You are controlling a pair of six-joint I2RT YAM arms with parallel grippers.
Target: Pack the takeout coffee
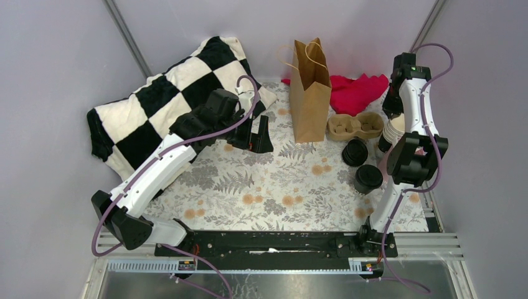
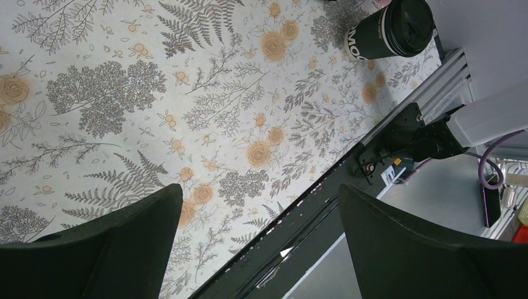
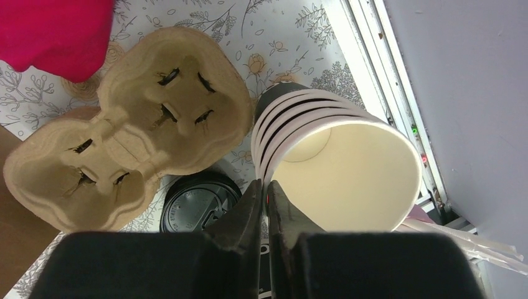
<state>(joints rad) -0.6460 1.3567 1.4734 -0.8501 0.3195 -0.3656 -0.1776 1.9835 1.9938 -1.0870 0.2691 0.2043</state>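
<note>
Grey panel walls close in a table spread with a fern-and-flower printed cloth. From above, the right gripper is partly in view beside its arm at the far right. Its wrist camera shows it too: the two dark fingers are drawn together to a thin slit, their tips at the rim of a stack of white paper cups. I cannot tell whether the paper wall is pinched between them.

The stack leans with its mouth open toward that camera, and its base is out of sight. Just left of it lies a moulded brown pulp carrier with two slotted wells. A red cloth bunches behind the carrier, partly cut off by the tall, creased brown paper bag, which stands upright with its string handles up.

The takeout coffee sits right of centre. The farther stack of lids and the nearer coffee cup are both matte black and round, close together, near the carrier and apart from the bag.

The left gripper hangs with its jaws spread wide and nothing between them, beside a soft black-and-white checkered blanket heaped at the far left. Bare cloth runs across the middle down to the metal rail at the near edge.
</note>
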